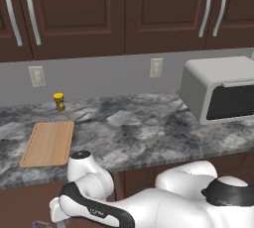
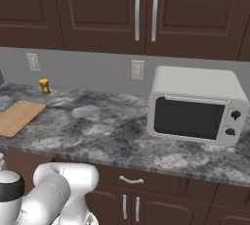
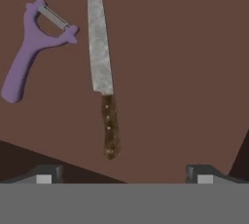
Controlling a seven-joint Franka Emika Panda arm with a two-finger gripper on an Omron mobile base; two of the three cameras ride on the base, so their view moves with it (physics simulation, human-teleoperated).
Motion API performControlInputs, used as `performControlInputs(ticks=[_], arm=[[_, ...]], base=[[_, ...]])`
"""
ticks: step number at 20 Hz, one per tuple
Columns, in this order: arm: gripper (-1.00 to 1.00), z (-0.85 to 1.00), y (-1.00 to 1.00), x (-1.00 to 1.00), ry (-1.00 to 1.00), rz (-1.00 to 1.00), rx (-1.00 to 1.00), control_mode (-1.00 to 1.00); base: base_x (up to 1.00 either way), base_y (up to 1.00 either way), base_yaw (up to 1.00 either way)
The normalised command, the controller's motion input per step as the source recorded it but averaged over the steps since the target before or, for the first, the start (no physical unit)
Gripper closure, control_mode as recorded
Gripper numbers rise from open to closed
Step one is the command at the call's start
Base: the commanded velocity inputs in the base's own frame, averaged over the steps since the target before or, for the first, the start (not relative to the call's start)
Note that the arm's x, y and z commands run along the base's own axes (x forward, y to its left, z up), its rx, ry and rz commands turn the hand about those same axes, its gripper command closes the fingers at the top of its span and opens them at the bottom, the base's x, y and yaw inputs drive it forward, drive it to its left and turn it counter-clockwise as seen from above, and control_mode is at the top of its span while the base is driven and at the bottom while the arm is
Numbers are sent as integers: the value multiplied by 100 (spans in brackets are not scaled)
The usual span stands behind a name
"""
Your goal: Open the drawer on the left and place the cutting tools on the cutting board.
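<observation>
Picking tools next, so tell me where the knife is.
In the hand view, the knife lies on the brown drawer floor, right of the purple peeler, handle toward the pincer.

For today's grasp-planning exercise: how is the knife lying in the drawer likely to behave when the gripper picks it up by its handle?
The knife looks rigid, so it probably won't flex. Its blade is longer than the dark handle, so a handle grip may let the tip droop. It lies flat on the drawer floor, so it is unlikely to roll, though the open gripper may find it thin.

Drawer floor: knife and purple peeler lying apart, bare gap between, wide bare floor beside knife. Gripper: 2 fingertips spread wide. Counter: cutting board bare; yellow shaker behind, microwave well apart.
</observation>
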Motion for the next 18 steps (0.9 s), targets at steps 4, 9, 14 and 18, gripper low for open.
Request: performControlInputs(ticks=[4, 9, 14, 18], arm=[[-100, -20, 12, -1, 0, 0, 0, -100], [-100, -35, 7, 0, 0, 0, 0, -100], [-100, -38, 5, 0, 0, 0, 0, -100], [-100, -29, 12, 0, 1, 0, 0, -100]], base=[[0, 0, 0], [0, 0, 0], [0, 0, 0], [0, 0, 0]])
